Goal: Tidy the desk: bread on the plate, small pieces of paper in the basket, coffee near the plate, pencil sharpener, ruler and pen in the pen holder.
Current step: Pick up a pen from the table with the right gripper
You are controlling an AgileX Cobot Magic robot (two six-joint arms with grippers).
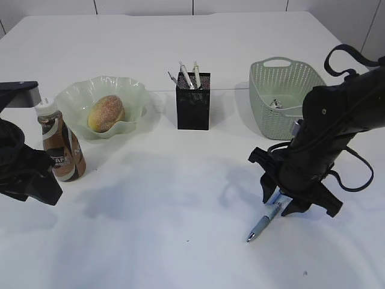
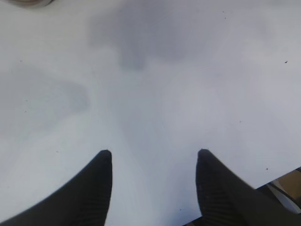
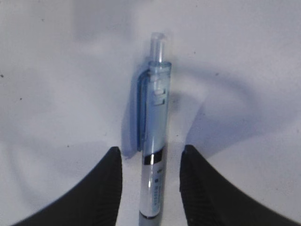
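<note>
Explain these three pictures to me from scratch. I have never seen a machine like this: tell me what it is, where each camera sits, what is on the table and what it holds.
This is a robot with two black arms, each ending in a pincer. The wide picture is taken from in front, looking down at the white desk. The other two come from cameras on the wrists, so you see each pincer's two dark fingers from behind.

On the desk: a bread in a ruffled green plate, a coffee bottle beside it, a black pen holder with pens inside, and a green basket.

The left pincer is open over bare desk, holding nothing. The right pincer is open with a blue pen lying between its fingers; the fingers do not seem to press it yet.
</note>
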